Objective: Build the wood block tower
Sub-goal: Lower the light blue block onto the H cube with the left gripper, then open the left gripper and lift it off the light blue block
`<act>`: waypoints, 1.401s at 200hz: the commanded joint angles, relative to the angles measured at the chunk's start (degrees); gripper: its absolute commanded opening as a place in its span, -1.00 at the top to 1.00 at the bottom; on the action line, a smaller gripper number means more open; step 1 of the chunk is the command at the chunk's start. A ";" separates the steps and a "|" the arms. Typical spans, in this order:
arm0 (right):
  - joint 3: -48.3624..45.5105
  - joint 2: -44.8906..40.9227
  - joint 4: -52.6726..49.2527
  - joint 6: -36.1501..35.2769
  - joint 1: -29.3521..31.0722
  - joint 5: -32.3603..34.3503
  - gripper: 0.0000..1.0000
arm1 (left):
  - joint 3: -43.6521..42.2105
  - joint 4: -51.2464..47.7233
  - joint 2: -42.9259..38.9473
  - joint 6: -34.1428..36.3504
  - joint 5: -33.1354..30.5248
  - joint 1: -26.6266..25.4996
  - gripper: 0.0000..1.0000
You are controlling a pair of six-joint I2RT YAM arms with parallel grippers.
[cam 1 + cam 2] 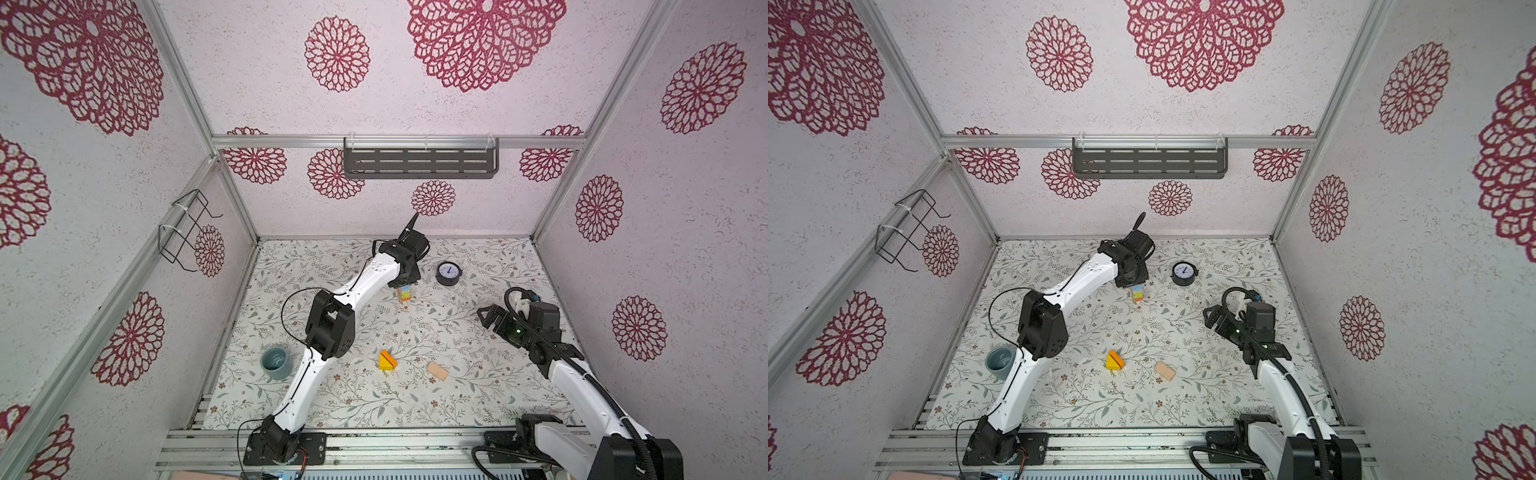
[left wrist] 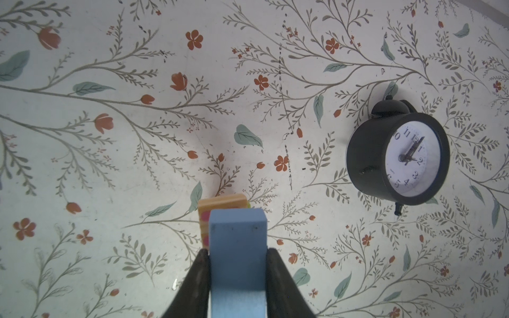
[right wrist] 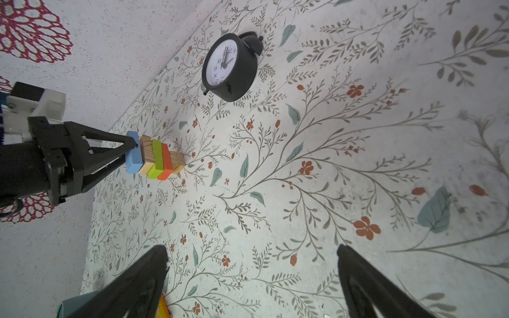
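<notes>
The tower (image 3: 157,162) stands at the back middle of the mat, to the left of the clock. From the mat up it shows natural-wood cubes, an orange-red brick, a green brick and a printed wood block (image 2: 220,202). A blue block (image 2: 238,234) lies on top, and my left gripper (image 2: 238,250) is shut on it from above. In both top views my left wrist covers only the top of the tower (image 1: 405,294) (image 1: 1138,294). My right gripper (image 3: 252,247) (image 1: 484,313) hangs open and empty over the mat at the right. A yellow-orange wedge (image 1: 387,360) and a tan brick (image 1: 437,370) lie loose near the front.
A round black clock (image 1: 448,273) (image 2: 399,159) stands just right of the tower. A blue-grey cup (image 1: 275,362) sits at the front left by my left arm. A dark shelf (image 1: 419,160) and a wire rack (image 1: 187,228) hang on the walls.
</notes>
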 commanded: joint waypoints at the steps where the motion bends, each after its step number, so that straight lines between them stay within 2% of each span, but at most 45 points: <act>1: 0.23 -0.47 1.41 0.43 -0.21 -1.00 -0.98 | 1.14 0.76 0.74 -1.02 -0.44 0.50 0.39; 165: -0.12 -0.71 1.72 0.16 -0.26 -0.84 -0.98 | 1.25 0.93 0.42 -1.04 -0.34 0.91 0.13; 227: 0.58 -0.69 -0.03 -1.56 0.96 -0.09 -0.98 | 0.47 0.64 -3.62 1.01 -2.13 0.73 -0.44; 257: 3.43 1.57 -3.63 -3.47 5.22 1.58 -0.97 | -1.82 0.82 -7.78 2.73 -3.63 0.50 -0.99; 280: 6.94 3.85 -8.78 -6.27 10.68 5.79 -0.84 | -6.46 1.66 -12.71 5.27 -5.34 0.55 -0.95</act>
